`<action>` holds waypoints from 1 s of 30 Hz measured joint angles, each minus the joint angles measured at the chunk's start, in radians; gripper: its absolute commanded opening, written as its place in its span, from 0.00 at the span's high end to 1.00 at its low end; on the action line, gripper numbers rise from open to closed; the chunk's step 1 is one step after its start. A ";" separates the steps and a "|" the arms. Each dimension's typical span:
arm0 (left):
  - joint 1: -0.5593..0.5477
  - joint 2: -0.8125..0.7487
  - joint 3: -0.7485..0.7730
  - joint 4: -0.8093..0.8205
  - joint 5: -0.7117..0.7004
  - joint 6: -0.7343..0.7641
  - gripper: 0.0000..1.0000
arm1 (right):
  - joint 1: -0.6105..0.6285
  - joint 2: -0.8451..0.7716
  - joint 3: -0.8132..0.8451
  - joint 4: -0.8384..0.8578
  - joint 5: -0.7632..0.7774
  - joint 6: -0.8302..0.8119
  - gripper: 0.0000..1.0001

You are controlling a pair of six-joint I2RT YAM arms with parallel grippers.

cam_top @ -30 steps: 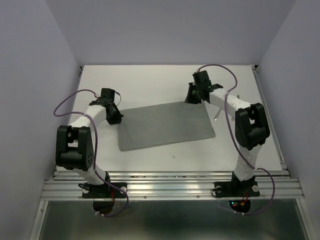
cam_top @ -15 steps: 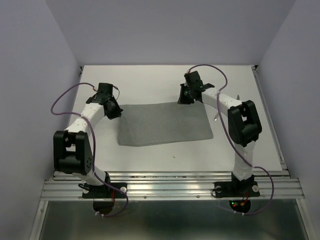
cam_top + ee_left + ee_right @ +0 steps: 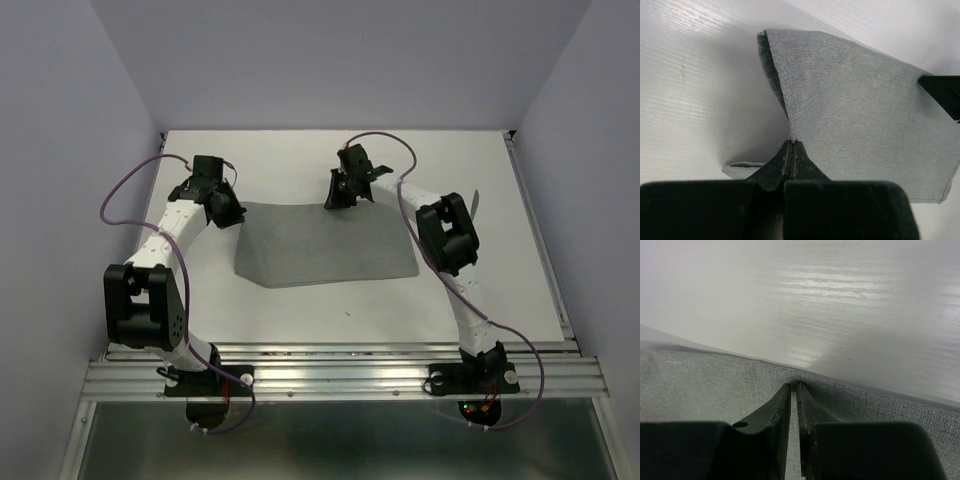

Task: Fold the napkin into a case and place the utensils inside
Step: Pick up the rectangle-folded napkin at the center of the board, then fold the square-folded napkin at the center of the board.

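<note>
The grey napkin [image 3: 330, 248] lies across the middle of the white table [image 3: 300, 160], with its far edge raised. My left gripper [image 3: 228, 214] is shut on the far left corner. In the left wrist view the jaws [image 3: 792, 141] pinch the cloth [image 3: 860, 115] tightly, and it hangs up off the table with a flap curled beneath. At the far edge, my right gripper [image 3: 338, 198] is nearly shut at the napkin's hem, not holding it. The right wrist view has that hem [image 3: 705, 385] at the fingertips [image 3: 795, 386]. A slim silver utensil [image 3: 476, 203] peeks out beside the right arm. The other utensils are hidden.
The right arm reaches diagonally over the table's right half, above the napkin's right end. Purple cables loop over both wrists. Lilac walls close off the table at the back and sides. A metal rail [image 3: 340, 375] runs along the near edge.
The left gripper has moved toward the back with the napkin's far edge, and the right gripper has moved left. The cloth has shifted left and its left side has lifted. The right arm has stretched out leftward.
</note>
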 measured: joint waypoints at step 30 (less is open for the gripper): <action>-0.331 0.224 0.335 -0.116 0.003 -0.104 1.00 | -0.293 -0.526 -0.687 0.084 0.271 0.007 0.82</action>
